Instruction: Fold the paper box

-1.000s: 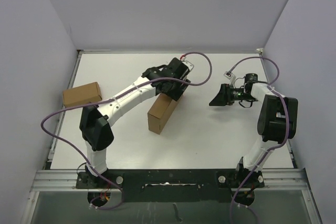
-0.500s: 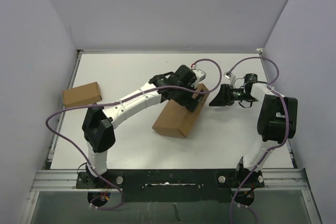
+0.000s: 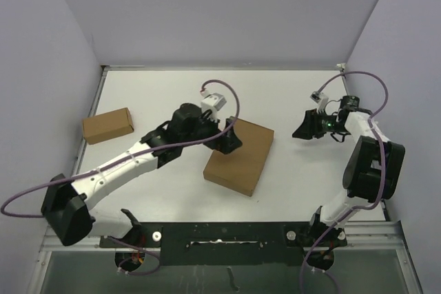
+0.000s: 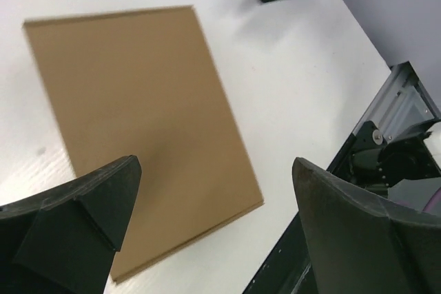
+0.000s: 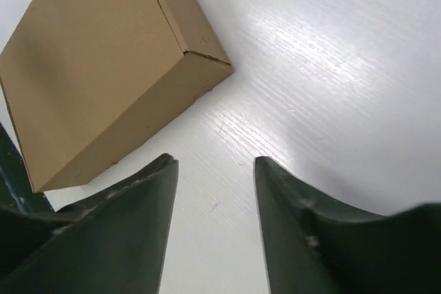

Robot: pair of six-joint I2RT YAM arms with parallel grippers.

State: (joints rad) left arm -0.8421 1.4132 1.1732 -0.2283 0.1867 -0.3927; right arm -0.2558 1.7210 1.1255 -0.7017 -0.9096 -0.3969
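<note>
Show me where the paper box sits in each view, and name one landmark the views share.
Top external: the paper box lies flat at centre.
Left wrist: it fills the left and centre, under the open left gripper.
Right wrist: it sits upper left, with one corner pointing toward centre.
Shared landmark: the white table under the box.

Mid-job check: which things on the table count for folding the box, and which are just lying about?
For the job: paper box, lying flat at centre; left gripper, open above it; right gripper, open, off to its right.
Lying about: small cardboard box, far left, apart from both arms.
</note>
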